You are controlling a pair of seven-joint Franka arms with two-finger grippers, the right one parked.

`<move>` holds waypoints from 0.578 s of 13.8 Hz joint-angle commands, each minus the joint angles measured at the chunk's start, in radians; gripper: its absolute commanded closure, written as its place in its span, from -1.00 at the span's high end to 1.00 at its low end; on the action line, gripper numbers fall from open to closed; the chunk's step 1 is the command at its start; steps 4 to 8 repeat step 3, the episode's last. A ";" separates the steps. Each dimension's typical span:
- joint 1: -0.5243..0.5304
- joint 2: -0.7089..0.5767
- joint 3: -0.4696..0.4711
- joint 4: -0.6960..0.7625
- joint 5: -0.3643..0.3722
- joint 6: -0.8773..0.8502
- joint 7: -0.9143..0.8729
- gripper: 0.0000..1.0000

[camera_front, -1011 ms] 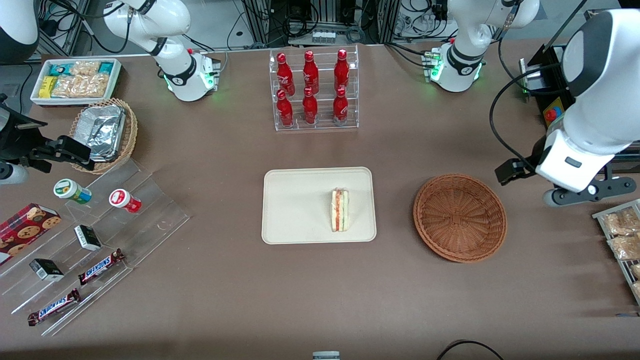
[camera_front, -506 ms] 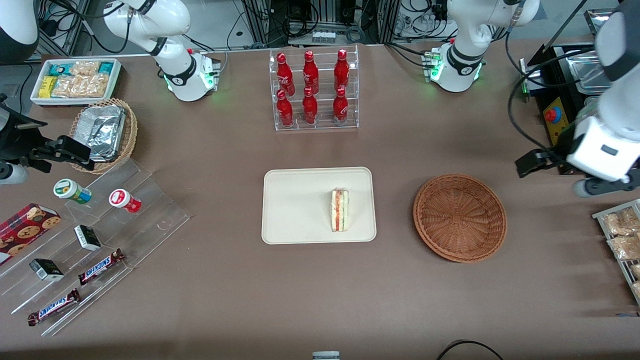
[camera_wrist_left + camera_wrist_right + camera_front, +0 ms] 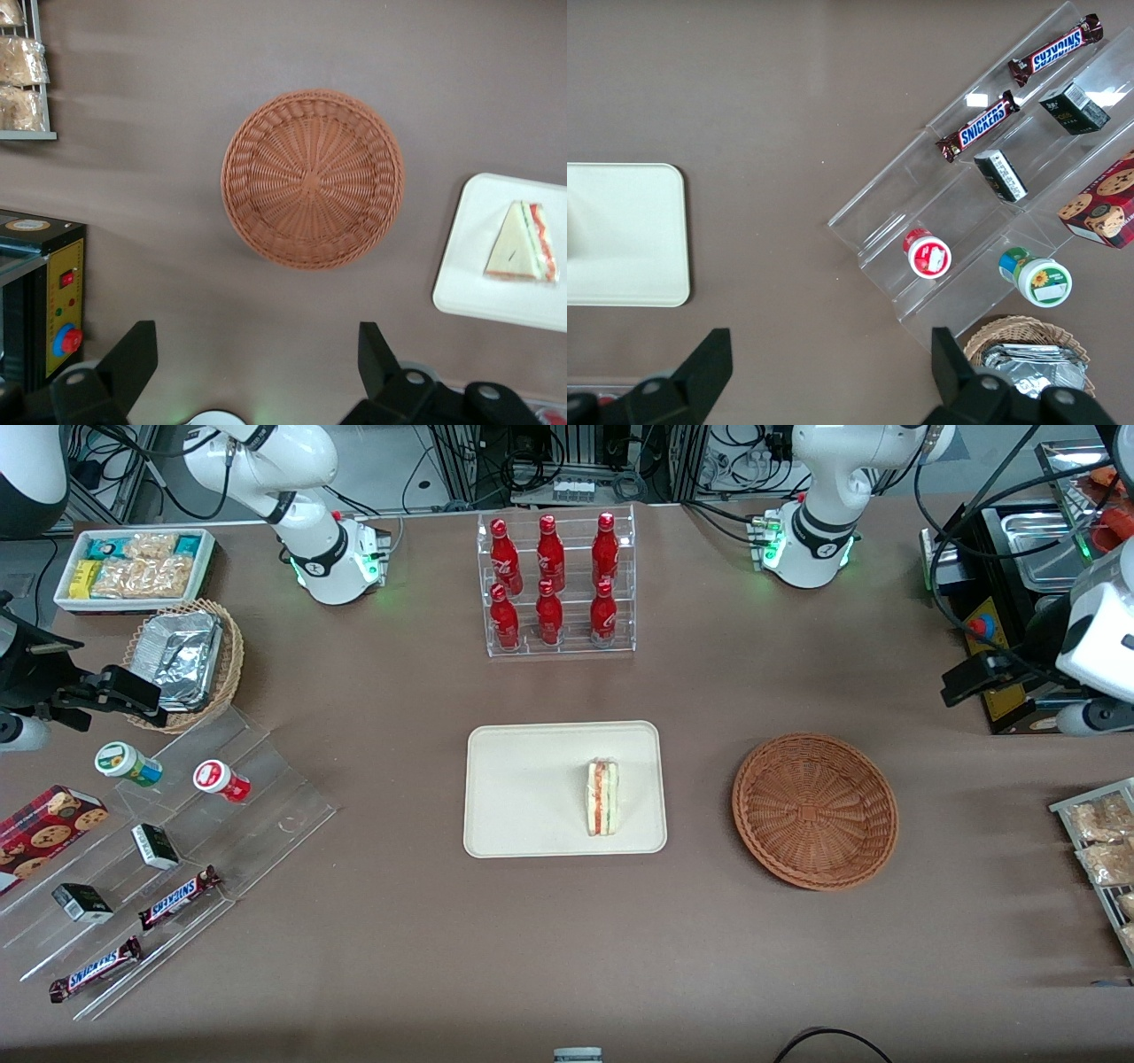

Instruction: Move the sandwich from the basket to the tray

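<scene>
The sandwich lies on its side on the cream tray, on the half of the tray toward the basket. The reddish-brown wicker basket sits beside the tray toward the working arm's end of the table, and nothing is in it. In the left wrist view my gripper hangs open high above bare table, well clear of the basket and holding nothing. The sandwich and a corner of the tray also show there. The arm's white wrist is at the table's working-arm end.
A clear rack of red bottles stands farther from the camera than the tray. A black control box with a red button and a rack of snack packets sit near the working arm. Snack steps and a foil-container basket lie toward the parked arm's end.
My arm has drawn away from the basket, toward the working arm's end of the table and farther from the front camera. Sandwich, tray and basket have stayed put.
</scene>
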 commanded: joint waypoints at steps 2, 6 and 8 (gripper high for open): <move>0.080 -0.058 -0.076 -0.109 -0.012 0.002 0.035 1.00; 0.115 -0.061 -0.111 -0.125 -0.012 0.005 0.060 1.00; 0.115 -0.061 -0.111 -0.125 -0.012 0.005 0.060 1.00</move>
